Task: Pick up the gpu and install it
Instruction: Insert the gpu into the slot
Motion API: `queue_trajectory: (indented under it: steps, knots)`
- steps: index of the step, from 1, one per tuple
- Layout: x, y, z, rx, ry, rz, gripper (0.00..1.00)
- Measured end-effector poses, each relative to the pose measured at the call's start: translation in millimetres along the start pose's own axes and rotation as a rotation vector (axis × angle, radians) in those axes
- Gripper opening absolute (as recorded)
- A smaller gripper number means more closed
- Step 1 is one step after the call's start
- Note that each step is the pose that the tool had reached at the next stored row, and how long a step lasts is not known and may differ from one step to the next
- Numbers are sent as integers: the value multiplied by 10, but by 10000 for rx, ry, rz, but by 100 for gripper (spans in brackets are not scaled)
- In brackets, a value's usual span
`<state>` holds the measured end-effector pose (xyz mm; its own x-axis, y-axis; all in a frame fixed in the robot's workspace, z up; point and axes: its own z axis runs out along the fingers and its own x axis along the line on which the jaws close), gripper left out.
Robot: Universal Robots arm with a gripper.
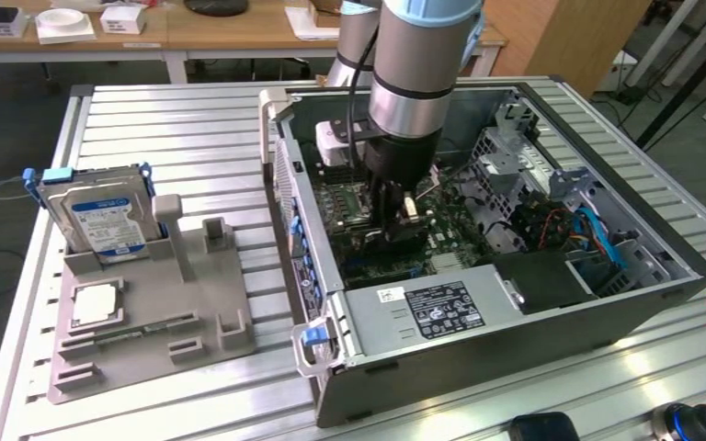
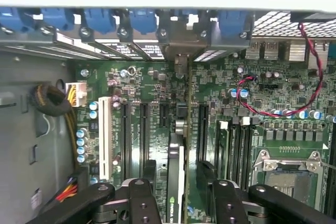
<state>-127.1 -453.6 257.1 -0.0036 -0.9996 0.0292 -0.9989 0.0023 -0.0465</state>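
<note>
Fingers (image 2: 181,195) straddle the gpu (image 2: 178,145) edge-on between motherboard (image 2: 247,114) slots.

The gpu (image 2: 178,182), a thin black circuit card seen edge-on in the wrist view, stands upright on its long edge over the green board's expansion slots, running along the 12-to-6 o'clock line. In the exterior view it (image 1: 392,241) appears as a dark slab low inside the open case.

My arm (image 1: 408,87) is a silver-grey tube with a pale blue joint cap; below sits a black gripper (image 2: 178,195) with screwed linkage bars.
</note>
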Motion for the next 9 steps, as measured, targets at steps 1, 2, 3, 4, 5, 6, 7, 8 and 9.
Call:
queue_trajectory:
  steps: [1, 2, 3, 4, 5, 6, 7, 8, 9]
  knots:
    - [0, 0, -11, 2, 8, 0, 45]
    - [0, 0, -20, 13, 9, 1, 45]
    - [0, 0, -29, 27, 10, 2, 45]
    - [1, 0, -37, 45, 10, 2, 45]
    - [1, 0, -43, 62, 10, 2, 45]
    - [1, 0, -50, 76, 10, 2, 45]
    - [2, -1, -63, 83, 13, 2, 45]
    - [2, -1, -71, 89, 16, 2, 45]
    - [2, 0, -79, 91, 23, 3, 45]
